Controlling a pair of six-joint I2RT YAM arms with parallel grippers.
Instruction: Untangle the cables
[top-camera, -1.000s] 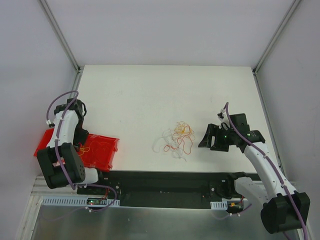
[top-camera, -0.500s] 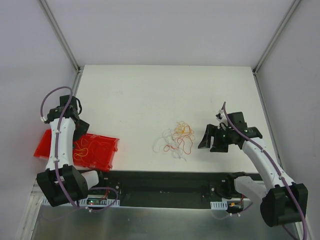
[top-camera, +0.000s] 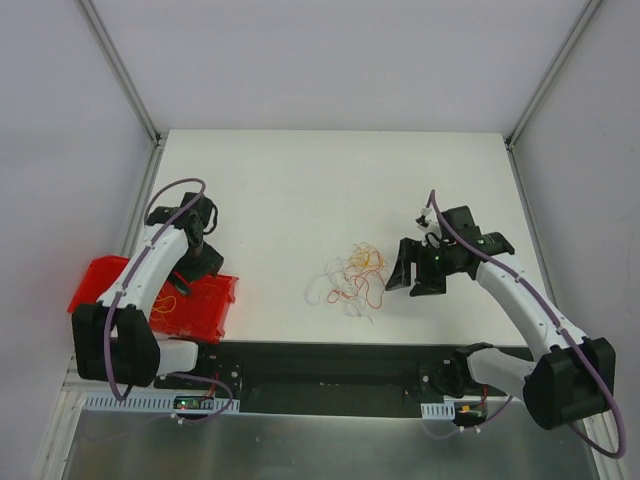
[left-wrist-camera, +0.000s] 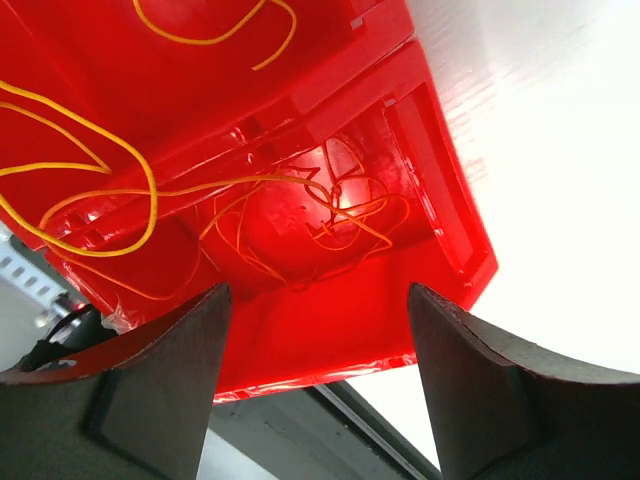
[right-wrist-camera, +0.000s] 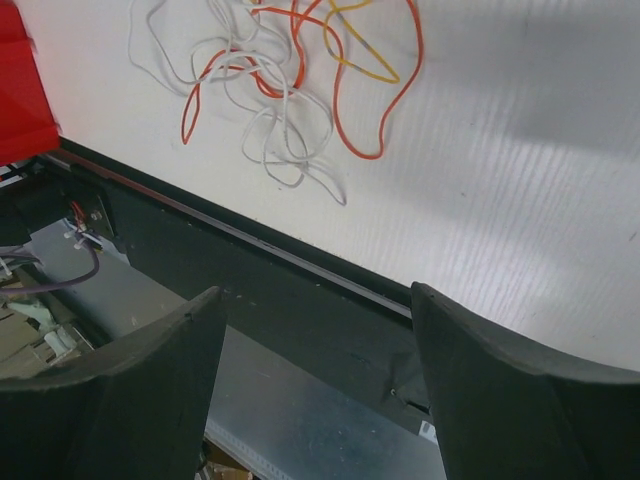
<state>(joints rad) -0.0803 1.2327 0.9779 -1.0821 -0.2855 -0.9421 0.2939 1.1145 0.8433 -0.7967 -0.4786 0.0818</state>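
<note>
Thin red, orange-yellow and whitish wire cables (top-camera: 355, 277) lie tangled mid-table, their upper loops cut off in the right wrist view. The right gripper (right-wrist-camera: 315, 300) gapes wide and empty just beside them. The left gripper (left-wrist-camera: 315, 300) is spread wide and empty over a red plastic bin (left-wrist-camera: 330, 340) holding yellow strands (left-wrist-camera: 100, 170). The arm partly hides the bin from above. The matte white table (top-camera: 300, 180) is enclosed by grey walls.

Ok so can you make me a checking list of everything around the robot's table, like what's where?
Surface: white table, flat and plain.
Job's things: a tangle of red, yellow and whitish wires lies loose mid-table, toward the front edge; yellow wires lie in the red bin at the front left.
Clutter: nothing seen.
Claws: left claw open and empty over the bin; right claw open and empty, just right of the tangle, not touching it.
Cables: purple cables run along both arms, away from the tangle.
Surroundings: grey walls; black rail along the front edge.
</note>
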